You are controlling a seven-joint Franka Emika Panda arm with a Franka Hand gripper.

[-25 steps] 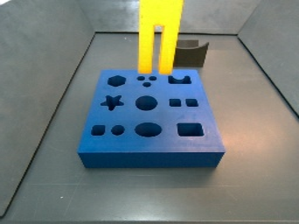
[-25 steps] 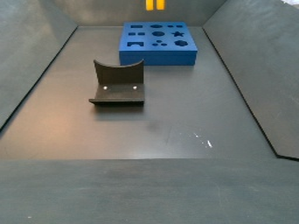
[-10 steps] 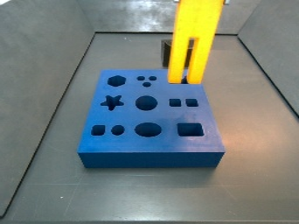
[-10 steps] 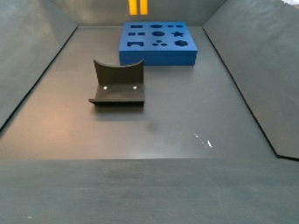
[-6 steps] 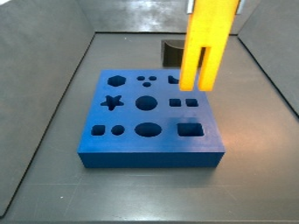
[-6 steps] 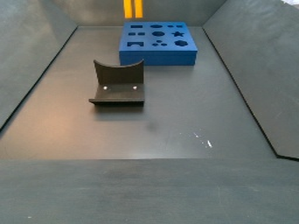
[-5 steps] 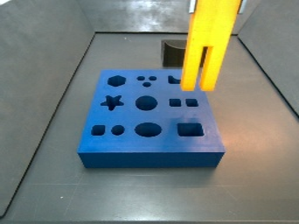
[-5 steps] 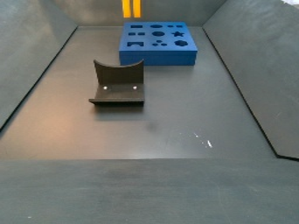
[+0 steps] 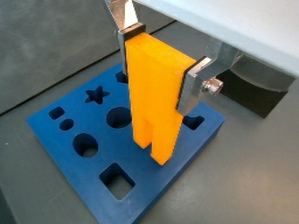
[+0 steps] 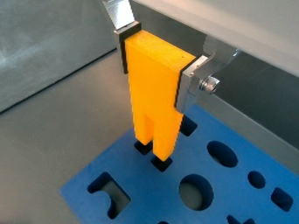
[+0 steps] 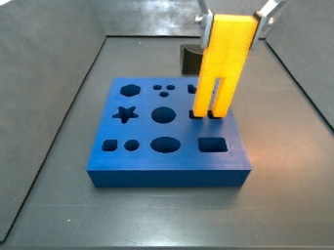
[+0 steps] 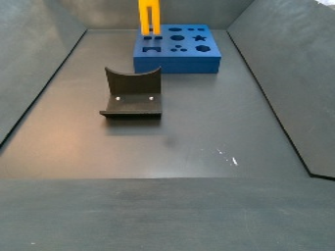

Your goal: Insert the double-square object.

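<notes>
Gripper (image 9: 160,59): clamping the yellow piece's (image 9: 152,96) joined end, above the blue block (image 11: 167,161).
Piece: standing upright, prong tips just above the twin square holes.
Left: pushing fully down, releasing.

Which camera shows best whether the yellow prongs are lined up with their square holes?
A wrist view: the hand holds the double-square object, prong tips at two square holes in the blue block. A side view shows this obliquely; another too distant.
</notes>
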